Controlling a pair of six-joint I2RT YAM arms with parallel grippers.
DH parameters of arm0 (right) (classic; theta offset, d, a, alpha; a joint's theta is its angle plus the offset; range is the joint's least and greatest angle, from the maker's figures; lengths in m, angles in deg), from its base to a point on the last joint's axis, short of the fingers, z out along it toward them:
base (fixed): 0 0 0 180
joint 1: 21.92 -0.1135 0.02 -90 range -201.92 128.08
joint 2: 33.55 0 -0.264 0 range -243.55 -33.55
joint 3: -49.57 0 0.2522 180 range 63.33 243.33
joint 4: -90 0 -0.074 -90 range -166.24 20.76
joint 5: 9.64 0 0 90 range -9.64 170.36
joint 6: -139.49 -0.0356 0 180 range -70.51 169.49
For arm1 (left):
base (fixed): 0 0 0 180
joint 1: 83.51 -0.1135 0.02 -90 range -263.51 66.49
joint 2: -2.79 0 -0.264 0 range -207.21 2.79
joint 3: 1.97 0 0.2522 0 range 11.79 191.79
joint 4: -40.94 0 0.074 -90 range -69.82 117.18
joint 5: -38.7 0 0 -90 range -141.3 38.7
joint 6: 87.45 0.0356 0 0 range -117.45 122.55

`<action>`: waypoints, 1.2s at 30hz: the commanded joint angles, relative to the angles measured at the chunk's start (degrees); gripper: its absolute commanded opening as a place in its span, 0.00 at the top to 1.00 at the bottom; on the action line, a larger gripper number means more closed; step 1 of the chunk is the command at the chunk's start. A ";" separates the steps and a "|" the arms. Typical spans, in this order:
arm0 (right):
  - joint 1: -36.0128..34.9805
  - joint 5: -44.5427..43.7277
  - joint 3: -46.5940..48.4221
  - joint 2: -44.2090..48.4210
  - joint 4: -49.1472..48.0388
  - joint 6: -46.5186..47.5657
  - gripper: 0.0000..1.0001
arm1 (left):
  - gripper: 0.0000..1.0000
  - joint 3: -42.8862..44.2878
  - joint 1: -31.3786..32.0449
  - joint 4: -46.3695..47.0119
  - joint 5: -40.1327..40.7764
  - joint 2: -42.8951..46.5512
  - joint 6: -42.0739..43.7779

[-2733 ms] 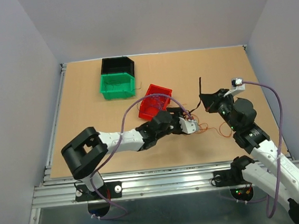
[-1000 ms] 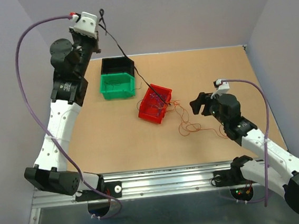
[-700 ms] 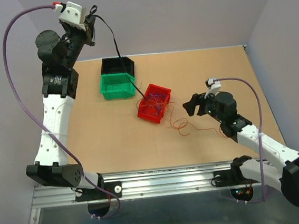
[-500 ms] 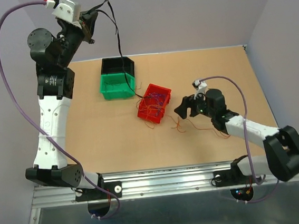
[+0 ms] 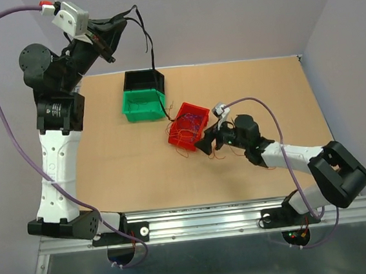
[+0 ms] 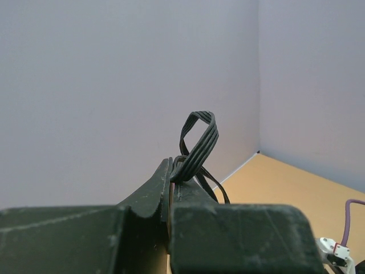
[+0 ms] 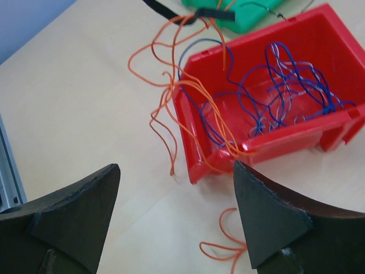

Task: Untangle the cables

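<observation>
Top external view, left to right.

1. Left gripper (image 5: 119, 24): you have it raised high at the far left, above the table (image 5: 120, 156). In the left wrist view its jaws (image 6: 172, 171) are pressed together on the black ribbon cable (image 6: 199, 145), which loops up just past the fingertips.
2. Black ribbon cable (image 5: 151, 52): hangs from that grip down in front of the black bin (image 5: 140, 81). Its lower end (image 7: 211, 12) hangs in the air by the red bin, with orange strands caught at it.
3. Green bin (image 5: 143, 111): stands touching the near side of the black bin.
4. Red bin (image 5: 182, 140): mid-table, right of the green bin. Blue wires (image 7: 274, 91) are coiled inside it.
5. Orange wires (image 7: 165, 114): hanging in the air from the black cable's end, by the red bin. One small loop (image 7: 225, 234) lies apart, nearer your right claw.
6. Right gripper (image 5: 206, 144): low over the table, just beside the red bin's near corner. Its fingers (image 7: 74, 211) are spread wide and hold nothing.
</observation>
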 commanded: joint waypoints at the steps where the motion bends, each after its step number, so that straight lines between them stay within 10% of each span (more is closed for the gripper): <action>1: -5.59 -7.96 3.88 1.89 -5.94 3.64 0.15 | 1.00 -0.59 0.19 3.26 -3.72 3.60 -2.78; 16: -16.33 -21.04 18.82 -17.88 -9.72 14.10 0.13 | 1.00 -1.64 0.72 3.17 -6.27 7.03 -5.25; 18: -17.47 -25.70 20.14 -19.90 -9.11 15.33 0.26 | 1.00 -1.29 0.72 3.17 -6.27 7.55 -5.51; 23: -18.00 -29.24 17.61 -18.95 -8.58 15.95 0.97 | 1.00 0.72 0.72 1.60 -4.34 8.17 -5.34; 31: -18.00 -32.92 1.34 9.77 -4.04 12.88 0.99 | 1.00 12.15 -0.60 -9.22 19.99 2.82 0.81; 36: -18.00 -42.58 -0.42 23.49 8.89 7.88 0.99 | 1.00 4.28 -2.00 -5.28 26.94 3.60 5.20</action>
